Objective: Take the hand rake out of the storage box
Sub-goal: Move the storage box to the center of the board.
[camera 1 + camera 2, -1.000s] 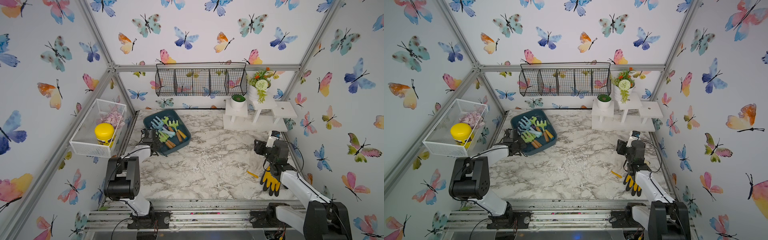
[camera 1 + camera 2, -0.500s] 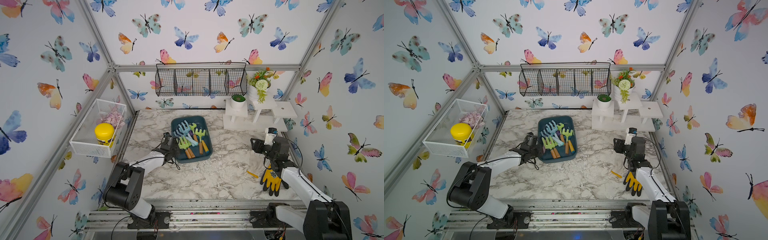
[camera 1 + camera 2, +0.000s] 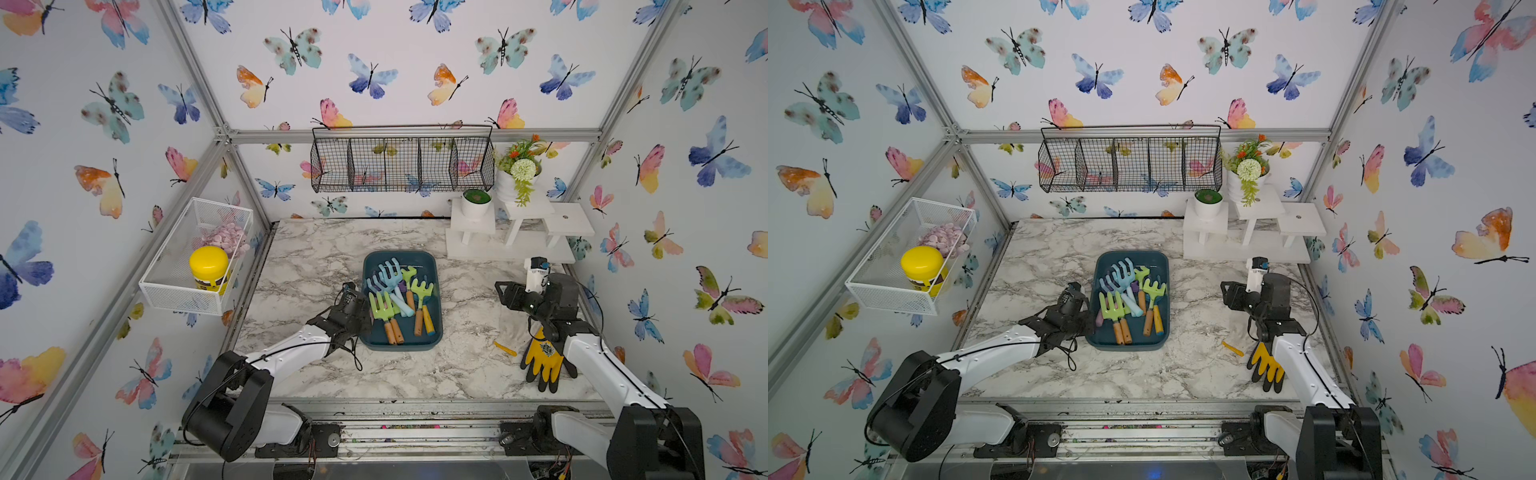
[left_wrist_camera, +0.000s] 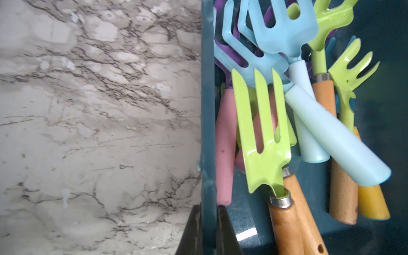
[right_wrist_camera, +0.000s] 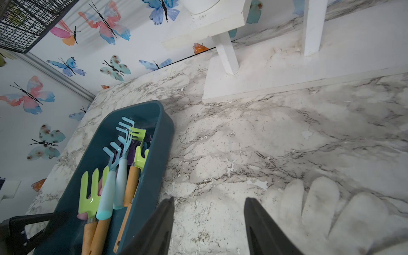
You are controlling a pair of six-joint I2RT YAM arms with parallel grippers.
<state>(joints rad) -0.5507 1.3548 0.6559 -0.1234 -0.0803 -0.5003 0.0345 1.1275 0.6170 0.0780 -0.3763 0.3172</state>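
At far left, a white mesh basket (image 3: 183, 286) hung on the wall. It held a yellow-lidded jar (image 3: 208, 266) whose dark label was too small to read, and a pink heap (image 3: 226, 239) I could not identify.

The left arm reached low from its near-left base, forearm almost level over the marble table (image 3: 316, 257). The left gripper (image 4: 208, 208) was closed tight on the left wall of the storage box (image 3: 419, 261), one finger (image 4: 192, 229) outside the wall and the other inside. In both top views the wrist hid that grip.

The teal box sat mid-table with its long side running near to far. The hand rakes lay piled inside it. A pale blue hand rake (image 3: 390, 270) crossed over the others, with a green hand fork (image 4: 262, 132) beside it on a wooden handle. A purple tool (image 4: 227, 55) and a pink handle (image 4: 224, 143) were mostly buried. None of the tools showed any writing.

On the far wall hung a black wire basket (image 3: 401, 166).

Right of the box, the right gripper (image 3: 505, 293) hovered above bare marble, its jaws partly spread and holding nothing. The forearm rose steeply from the near-right base. It covered part of a yellow-and-black glove (image 3: 542, 361), whose cuff emblem was illegible. A small yellow object (image 3: 505, 349) near the glove was too small to identify. At far right stood a white stepped stand (image 3: 569, 220) bearing potted plants (image 3: 519, 170).
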